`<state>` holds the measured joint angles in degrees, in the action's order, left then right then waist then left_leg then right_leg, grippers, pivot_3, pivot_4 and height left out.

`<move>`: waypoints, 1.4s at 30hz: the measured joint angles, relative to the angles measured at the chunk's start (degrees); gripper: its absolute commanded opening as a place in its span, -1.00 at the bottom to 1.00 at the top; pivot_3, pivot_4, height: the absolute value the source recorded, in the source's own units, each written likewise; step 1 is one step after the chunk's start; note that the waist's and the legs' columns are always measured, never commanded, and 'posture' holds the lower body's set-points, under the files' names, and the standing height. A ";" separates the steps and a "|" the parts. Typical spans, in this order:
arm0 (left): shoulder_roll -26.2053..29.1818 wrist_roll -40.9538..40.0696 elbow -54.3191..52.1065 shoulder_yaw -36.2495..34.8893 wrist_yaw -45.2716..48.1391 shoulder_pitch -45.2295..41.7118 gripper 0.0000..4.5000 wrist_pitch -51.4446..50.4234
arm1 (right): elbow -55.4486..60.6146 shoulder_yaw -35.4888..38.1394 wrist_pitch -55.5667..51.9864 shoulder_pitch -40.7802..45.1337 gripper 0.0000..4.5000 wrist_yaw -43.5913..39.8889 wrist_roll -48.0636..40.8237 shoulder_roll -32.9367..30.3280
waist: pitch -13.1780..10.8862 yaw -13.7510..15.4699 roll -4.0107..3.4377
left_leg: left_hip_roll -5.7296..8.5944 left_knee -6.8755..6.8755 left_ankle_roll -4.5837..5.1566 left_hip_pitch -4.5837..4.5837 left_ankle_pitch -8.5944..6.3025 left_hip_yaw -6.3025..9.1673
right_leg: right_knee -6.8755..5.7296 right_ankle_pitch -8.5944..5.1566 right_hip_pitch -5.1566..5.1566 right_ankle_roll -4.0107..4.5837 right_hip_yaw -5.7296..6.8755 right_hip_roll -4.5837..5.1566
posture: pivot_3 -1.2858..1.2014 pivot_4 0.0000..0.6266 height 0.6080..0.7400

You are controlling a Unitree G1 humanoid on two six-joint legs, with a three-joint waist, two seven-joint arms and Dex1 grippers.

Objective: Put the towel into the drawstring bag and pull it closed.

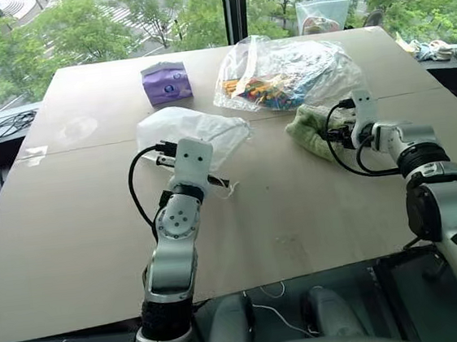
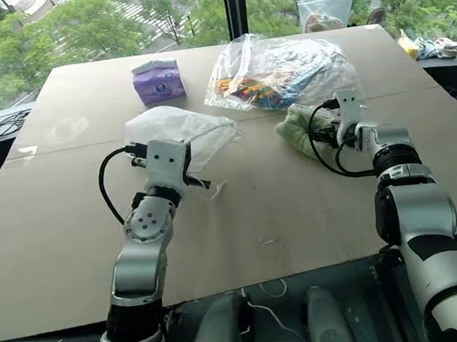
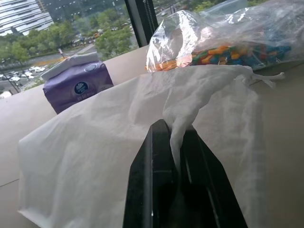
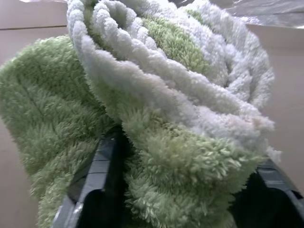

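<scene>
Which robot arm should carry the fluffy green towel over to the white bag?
Probably the right one. The right gripper already has its fingers around the towel. The left gripper is busy, shut on a pinch of the drawstring bag, so it is better placed to hold the bag.

On the table (image 1: 72, 236), the drawstring bag (image 1: 200, 129) lay left of the towel (image 1: 310, 128). Behind the towel, touching it, sat a plastic bag (image 1: 283, 71) of small items. A tissue pack (image 1: 166, 83) stood farther back, behind the drawstring bag and left of the plastic bag.
</scene>
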<state>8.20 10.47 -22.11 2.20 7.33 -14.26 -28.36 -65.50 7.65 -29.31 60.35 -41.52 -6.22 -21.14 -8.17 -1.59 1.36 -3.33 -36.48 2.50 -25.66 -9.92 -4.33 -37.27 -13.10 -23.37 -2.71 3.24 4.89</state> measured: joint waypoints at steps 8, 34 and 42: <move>-2.19 -7.33 0.01 -6.48 -0.08 -5.11 -1.00 -5.22 | 5.90 1.25 -3.12 -3.93 -0.99 -9.02 -3.63 0.67 | -0.02 -0.83 -0.02 | -0.01 0.14 0.00 -0.02 0.00 0.02 | 0.00 0.03 -0.07 -0.07 -0.01 -0.08 | 0.03 -0.52 1.00; 8.23 -35.55 -3.57 -12.24 12.63 -10.64 -1.00 -23.50 | 75.61 7.89 -44.74 -30.44 -0.99 7.59 -38.76 11.62 | -0.66 0.89 -0.59 | 0.07 0.14 0.00 -0.36 0.00 0.07 | 0.10 -0.06 -0.34 0.09 0.00 -0.04 | 0.03 -0.52 1.00; 9.69 -36.48 -4.44 -7.90 14.76 -7.82 -1.00 -21.75 | 77.34 -5.14 -42.74 -33.16 -0.99 9.16 -34.48 4.28 | -0.70 0.90 -0.58 | 0.07 0.17 0.00 -0.51 0.00 0.06 | 0.31 -0.06 -0.38 0.09 0.01 -0.02 | 0.03 -0.52 1.00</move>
<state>17.89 -26.01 -26.55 -5.70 22.09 -22.08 -50.11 11.84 2.51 -72.06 27.18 -32.36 -40.71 -16.86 -8.86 -0.69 0.78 -3.26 -36.31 2.50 -26.16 -9.91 -4.27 -36.97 -13.16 -23.74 -2.62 3.25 4.87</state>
